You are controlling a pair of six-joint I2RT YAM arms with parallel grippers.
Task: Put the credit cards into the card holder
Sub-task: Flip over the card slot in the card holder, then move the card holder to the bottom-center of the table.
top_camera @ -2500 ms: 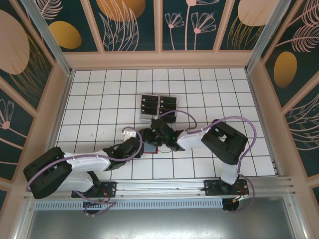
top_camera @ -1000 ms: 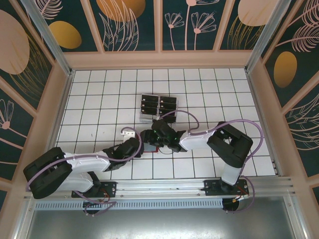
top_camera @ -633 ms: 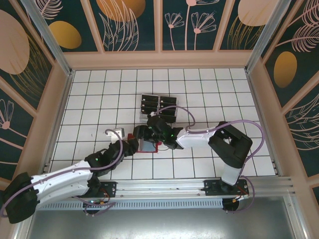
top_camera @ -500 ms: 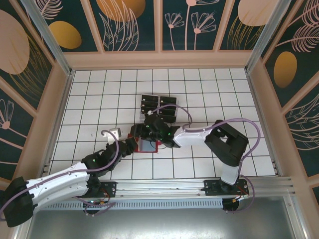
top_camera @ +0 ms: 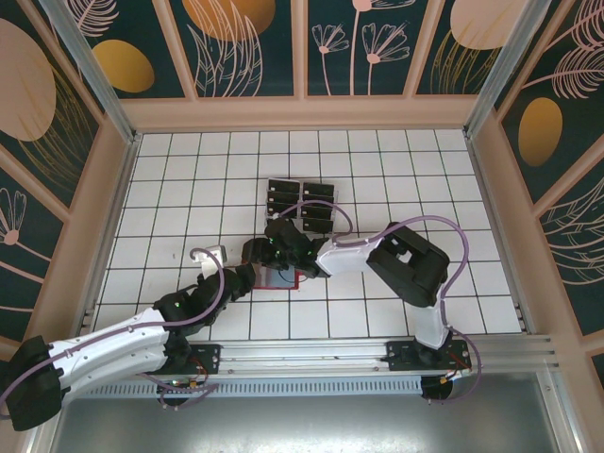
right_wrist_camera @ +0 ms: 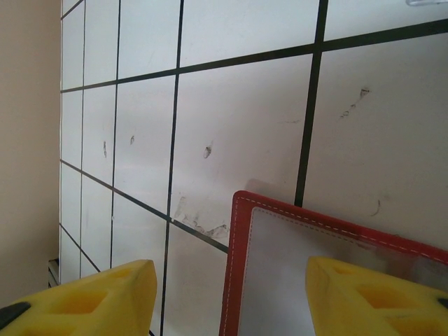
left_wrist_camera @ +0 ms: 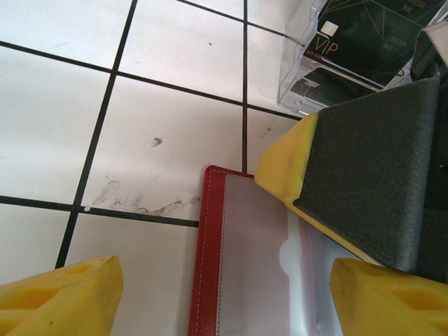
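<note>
Card holder (left_wrist_camera: 245,266): one, red with pale stitching, lying open and flat on the white gridded worktop (left_wrist_camera: 175,56). It sits near the worktop's centre, just on the near side of the clear plastic rack (left_wrist_camera: 297,77). Its inner face is up, covered by a clear window pocket with a small notch in its edge.

Writing: the front card in the rack reads "VIP" in pale letters beside a small pale square. The line beneath it is too small for me to read.

Containers: one rack. It holds the credit cards (left_wrist_camera: 371,28), dark, in stepped slots. From the top camera I see two columns side by side, with several cards in each; I cannot settle the exact count.

Left fingers (left_wrist_camera: 63,297): yellow tips spread wide, gripping nothing. One tip is over bare tile left of the card holder's stitched edge.

Right fingers (right_wrist_camera: 378,297): partly open, gripping nothing, with the card holder's red corner between the tips. In the left wrist view one right finger, yellow with a black foam pad, lies over the pocket's upper right. Whether it presses down I cannot tell.
</note>
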